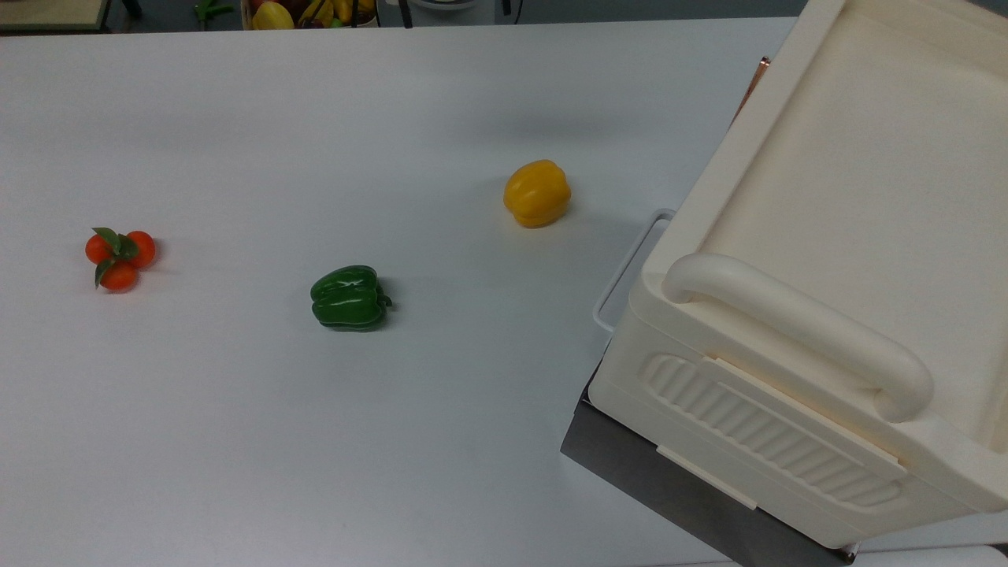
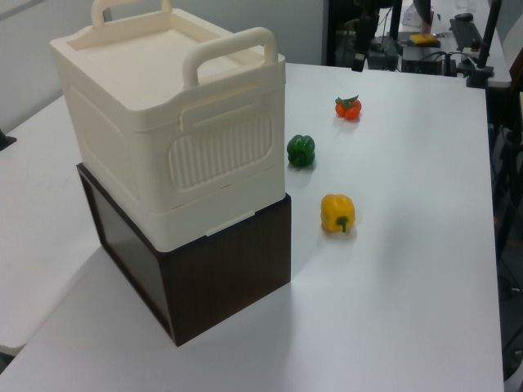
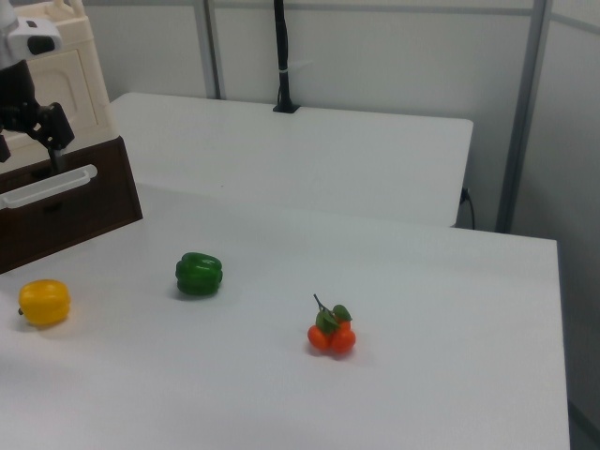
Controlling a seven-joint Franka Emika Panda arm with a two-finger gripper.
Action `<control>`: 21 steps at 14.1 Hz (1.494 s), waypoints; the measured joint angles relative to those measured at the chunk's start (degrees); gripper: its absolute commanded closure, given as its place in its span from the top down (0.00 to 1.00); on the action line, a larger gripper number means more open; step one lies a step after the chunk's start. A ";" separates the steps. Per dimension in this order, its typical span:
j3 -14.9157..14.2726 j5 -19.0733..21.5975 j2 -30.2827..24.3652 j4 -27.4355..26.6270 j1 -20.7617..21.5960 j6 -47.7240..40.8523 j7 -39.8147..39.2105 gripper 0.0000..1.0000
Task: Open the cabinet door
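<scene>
In the right view the end effector (image 3: 42,141) hangs at the far left, in front of the cabinet (image 3: 58,56), above the white wire handle (image 3: 47,185) on the dark door (image 3: 84,202); it stands fully open. The door (image 3: 56,80) lies well below it and some way off, so the reach is not short. In the top view the copper strip (image 1: 756,79) runs up the door's far edge.

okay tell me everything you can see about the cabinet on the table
The cabinet is a dark brown box on the white table, with a large cream box that looks like plastic sitting on top. Two thick rounded bar handles arch over the cream box's flat recessed top, and one side carries a ribbed panel. In the top view a thin white wire loop handle juts from the cabinet's front. None of the vegetables touches it.
</scene>
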 measured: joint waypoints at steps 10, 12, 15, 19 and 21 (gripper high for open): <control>6.05 4.60 -0.03 1.11 0.03 0.01 -21.74 0.68; 8.07 4.62 -0.03 1.71 0.03 0.43 -22.58 0.55; 10.83 5.86 0.01 1.90 0.05 3.90 -23.59 0.46; 12.23 11.19 0.74 1.79 0.04 8.68 -28.92 0.40; 12.36 12.16 1.56 1.72 0.04 10.97 -31.57 0.38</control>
